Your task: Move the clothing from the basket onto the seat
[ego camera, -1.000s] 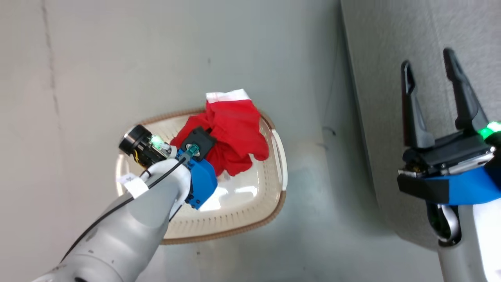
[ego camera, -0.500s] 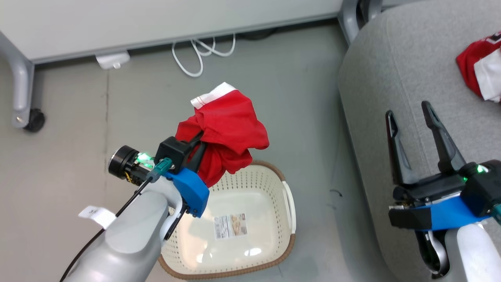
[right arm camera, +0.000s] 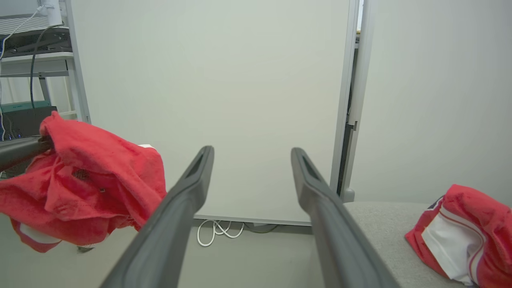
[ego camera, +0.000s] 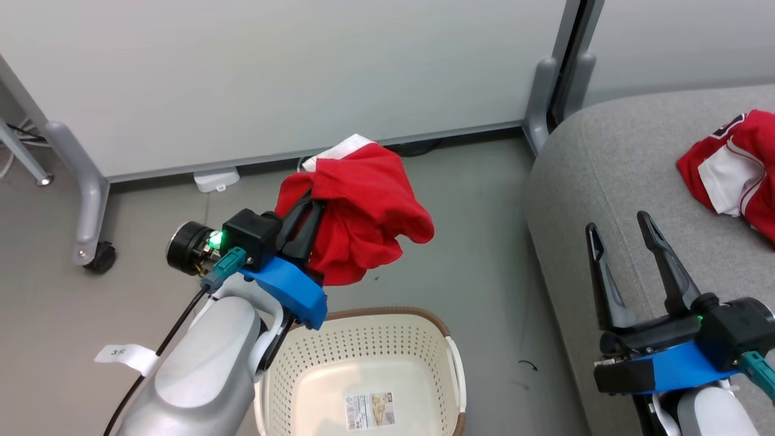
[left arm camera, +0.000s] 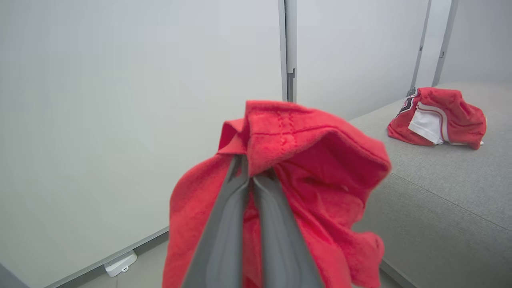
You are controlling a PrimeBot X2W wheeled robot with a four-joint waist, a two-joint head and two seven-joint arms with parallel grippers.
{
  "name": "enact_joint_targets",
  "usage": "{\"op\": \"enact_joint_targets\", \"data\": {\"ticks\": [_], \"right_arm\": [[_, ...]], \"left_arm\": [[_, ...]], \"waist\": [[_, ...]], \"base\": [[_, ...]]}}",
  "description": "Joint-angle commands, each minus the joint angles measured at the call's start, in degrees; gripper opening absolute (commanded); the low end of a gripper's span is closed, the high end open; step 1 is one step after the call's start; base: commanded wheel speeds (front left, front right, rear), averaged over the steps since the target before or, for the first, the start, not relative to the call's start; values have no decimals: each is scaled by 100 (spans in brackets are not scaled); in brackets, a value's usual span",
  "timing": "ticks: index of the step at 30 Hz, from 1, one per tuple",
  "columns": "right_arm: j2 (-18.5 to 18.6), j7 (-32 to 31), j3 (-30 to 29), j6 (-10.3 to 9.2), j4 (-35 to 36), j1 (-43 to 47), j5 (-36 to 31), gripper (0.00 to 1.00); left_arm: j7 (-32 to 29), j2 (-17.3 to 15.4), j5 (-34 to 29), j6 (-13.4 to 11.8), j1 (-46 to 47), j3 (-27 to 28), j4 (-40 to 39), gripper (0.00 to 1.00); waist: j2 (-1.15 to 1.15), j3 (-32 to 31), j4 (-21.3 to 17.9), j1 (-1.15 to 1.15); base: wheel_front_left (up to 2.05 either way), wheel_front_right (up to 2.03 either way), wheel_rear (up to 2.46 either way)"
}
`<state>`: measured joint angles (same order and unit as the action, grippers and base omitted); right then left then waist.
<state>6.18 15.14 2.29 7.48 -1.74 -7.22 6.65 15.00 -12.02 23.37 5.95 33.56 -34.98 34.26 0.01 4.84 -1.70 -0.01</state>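
Grey fabric first: the seat (ego camera: 605, 151), largest thing here, along the right side of the head view, rounded edge toward the floor (ego camera: 478, 254). Next in size, the cream perforated basket (ego camera: 451, 363) on that floor, low and centre, brown rim, what shows of its bottom bare but for a printed label (ego camera: 369, 410).

Then the red jersey (ego camera: 363, 212), bunched, no clear long axis, hanging in the air beyond the basket's far rim and well clear of it, white trim at the top. Clamped in the left pincer (ego camera: 310, 206), fingers pressed together on a fold of cloth, plain to see along them in the left wrist view. A second red-and-white jersey (ego camera: 729, 163) already lying on the seat, far right, well apart from the held one. Last, the right pincer (ego camera: 617, 223), spread wide and empty, over the seat's near edge: nearer the cushion, yet carrying nothing.

Deciding relation: seat to the right of the loaded left pincer, across a strip of bare floor, cushion top roughly level with the hanging cloth. Likely next: a handover, the right pincer coming to meet the held jersey and closing on it, then the left opening. Worth minding: loose lower folds catching on the seat's edge.
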Motion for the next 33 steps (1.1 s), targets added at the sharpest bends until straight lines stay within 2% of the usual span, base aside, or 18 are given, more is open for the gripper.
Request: {"op": "enact_joint_targets", "data": {"ticks": [1, 12, 22, 27, 33], "right_arm": [[-19, 0, -10, 3, -14, 99, 1, 100], [-134, 0, 27, 3, -8, 283, 18, 100], [-126, 0, 94, 3, 4, 345, 11, 100], [27, 0, 362, 3, 17, 150, -16, 100], [326, 0, 1045, 3, -89, -227, -72, 100]], "left_arm": [[27, 37, -39, 23, -68, 51, -97, 0], [26, 264, -143, 107, -222, -9, -698, 0], [27, 330, -192, 113, -382, -184, -805, 0], [27, 351, -181, 114, -344, -226, -782, 0], [27, 374, -199, 122, -210, -287, -758, 0]], "waist": [[-1, -99, 42, 1], [-1, -287, 91, 1], [-1, -306, 101, 1], [-1, -294, 128, 1], [-1, -266, 159, 1]], "base": [[0, 0, 0], [0, 0, 0], [0, 0, 0], [0, 0, 0], [0, 0, 0]]}}
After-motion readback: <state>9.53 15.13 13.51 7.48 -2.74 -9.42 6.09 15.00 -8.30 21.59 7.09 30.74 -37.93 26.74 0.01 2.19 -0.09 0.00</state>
